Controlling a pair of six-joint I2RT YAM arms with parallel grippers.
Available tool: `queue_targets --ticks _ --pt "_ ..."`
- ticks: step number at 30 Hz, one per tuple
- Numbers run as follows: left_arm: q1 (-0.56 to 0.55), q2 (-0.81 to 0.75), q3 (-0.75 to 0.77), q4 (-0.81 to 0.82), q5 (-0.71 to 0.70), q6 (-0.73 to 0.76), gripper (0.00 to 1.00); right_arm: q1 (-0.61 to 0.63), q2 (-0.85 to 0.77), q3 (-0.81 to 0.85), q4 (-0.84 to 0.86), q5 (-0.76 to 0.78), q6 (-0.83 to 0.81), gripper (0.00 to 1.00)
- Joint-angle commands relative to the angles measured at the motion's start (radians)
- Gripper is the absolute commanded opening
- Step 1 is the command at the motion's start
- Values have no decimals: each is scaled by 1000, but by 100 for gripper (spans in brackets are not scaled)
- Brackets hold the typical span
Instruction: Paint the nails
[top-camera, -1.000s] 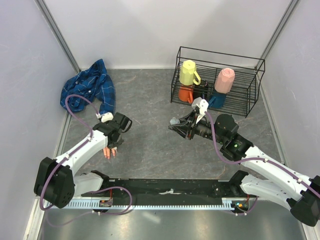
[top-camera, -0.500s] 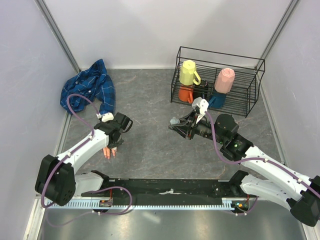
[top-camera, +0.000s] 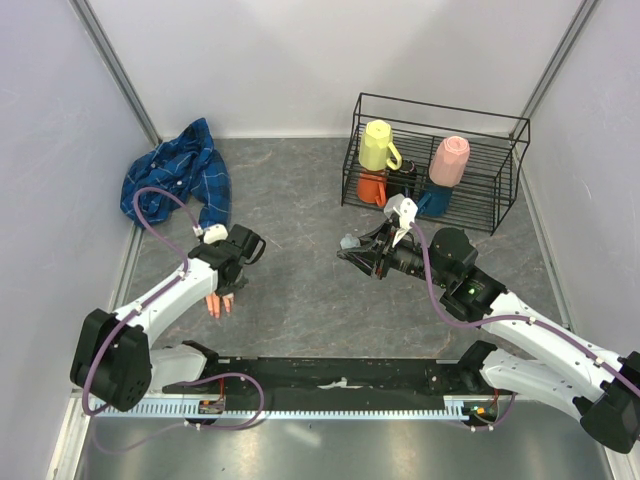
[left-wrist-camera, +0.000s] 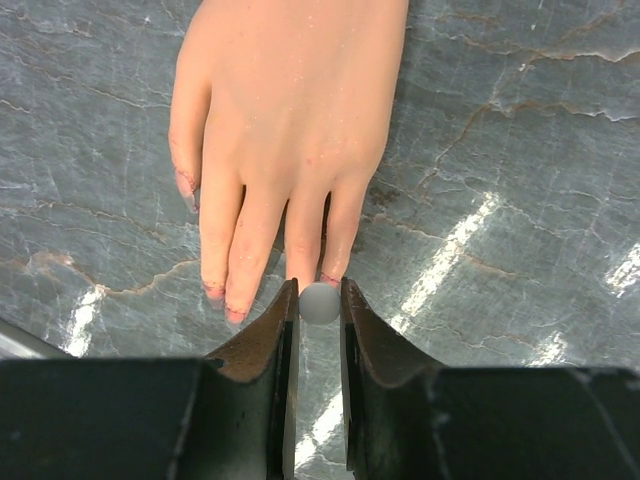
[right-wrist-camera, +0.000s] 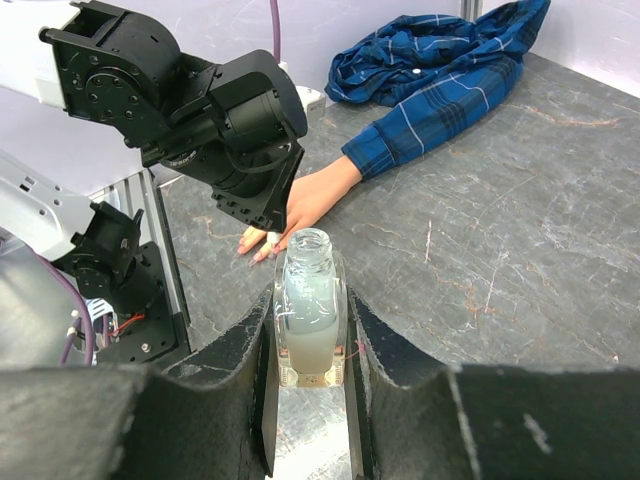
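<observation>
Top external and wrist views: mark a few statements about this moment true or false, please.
1. The right hand grips an open, capless bottle. True.
2. The mannequin hand lies inside the wire rack. False: it lies on the table, by the left hand.
3. The left hand pinches a small grey thing close to the mannequin hand. True.
4. The yellow mug stands on the bare table. False: it is in the wire rack.

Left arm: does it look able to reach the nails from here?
Probably yes. The left tool hangs right over the fingertips of the hand, pinching a small grey piece, with nothing between it and the nails.
</observation>
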Motion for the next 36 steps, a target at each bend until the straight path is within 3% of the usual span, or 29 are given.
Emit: queue_targets --ticks 1,19,25,32,36 --pt "4 -25 12 52 -3 21 2 -3 -11 1 53 -24 9 0" --pt "4 -36 20 28 -37 0 2 -3 -8 1 52 -24 10 0" --pt "4 -143 48 45 89 91 2 -5 -2 9 49 -25 13 0" --pt "4 -267 134 -58 218 99 2 -3 6 29 30 -34 13 0" --pt "2 -378 170 26 314 200 2 -3 9 46 -2 -27 -1 0"
